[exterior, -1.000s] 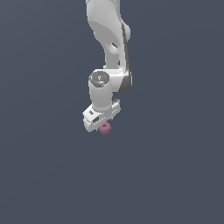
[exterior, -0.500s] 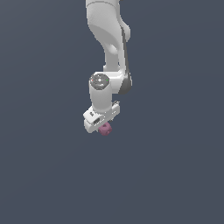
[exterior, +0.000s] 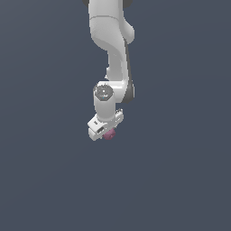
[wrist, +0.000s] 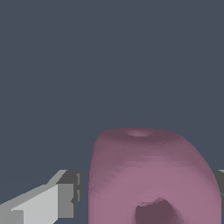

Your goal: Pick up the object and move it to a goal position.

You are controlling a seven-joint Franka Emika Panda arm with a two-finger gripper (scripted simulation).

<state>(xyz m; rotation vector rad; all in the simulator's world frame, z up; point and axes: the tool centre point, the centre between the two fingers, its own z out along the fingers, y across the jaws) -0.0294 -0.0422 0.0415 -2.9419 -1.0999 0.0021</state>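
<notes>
The object (wrist: 153,175) — a dusty-pink, lumpy ball with a dark hollow in its face — is seen between the fingers (wrist: 57,201) of the claw (exterior: 108,134), one grey pad close beside it and the other barely visible at its far side. In the exterior view it shows as a small pink spot just under the white claw. The claw is judged to be around the object but not yet closed on it, with a gap showing at the left pad. No goal marker is visible. The main risk is judged to be slippage — a rounded, uneven surface may roll out between flat pads if the arm (exterior: 110,40) is swung quickly or the hold is off-centre.
</notes>
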